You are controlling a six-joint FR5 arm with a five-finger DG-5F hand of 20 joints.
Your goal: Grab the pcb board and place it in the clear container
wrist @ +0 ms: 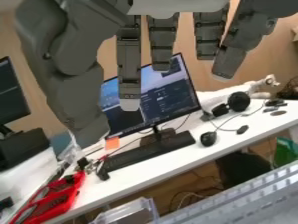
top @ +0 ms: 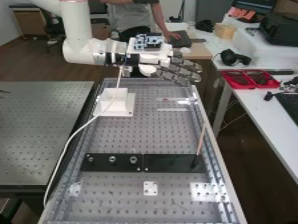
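High view: the hand (top: 177, 73), fingers loosely extended and empty, hangs by the surface's (top: 126, 137) far edge. A small white plate (top: 150, 188), perhaps the pcb, lies toward the near edge, past the black strips (top: 174, 163); the container (top: 174, 109) sits closer, near the far right corner.

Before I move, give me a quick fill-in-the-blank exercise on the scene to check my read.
The hand is ____, with nothing in its fingers.
In the high view, the slim rod rises from the ____ one of the two dark plates.
The blocky stand on the bench is ____ in colour.
The bins on the side table are ____ in colour.

Missing words: open; right; white; red
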